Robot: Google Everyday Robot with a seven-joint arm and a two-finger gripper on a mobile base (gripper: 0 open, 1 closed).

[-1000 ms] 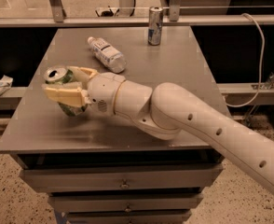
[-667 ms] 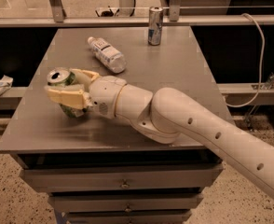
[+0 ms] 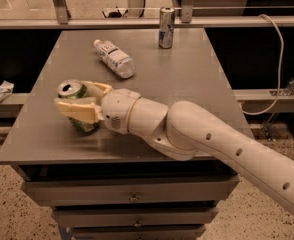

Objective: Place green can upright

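The green can (image 3: pixel 76 95) stands nearly upright, tilted a little, on the left front part of the grey table (image 3: pixel 187 84); its silver pull-tab top faces up. My gripper (image 3: pixel 82 100) reaches in from the right and is opening around the can, one cream finger (image 3: pixel 77 112) across its front and the other (image 3: pixel 99 88) behind it. The can's base touches or sits just above the tabletop; I cannot tell which.
A clear plastic bottle (image 3: pixel 114 58) with a white label lies on its side at the back left. A slim silver-blue can (image 3: pixel 166 28) stands upright at the back edge. My arm (image 3: pixel 212 144) crosses the table's front right. A cable (image 3: pixel 274 59) hangs to the right.
The gripper and the can have hardly moved; the gripper is now opening to let go of the can near the table's left front.
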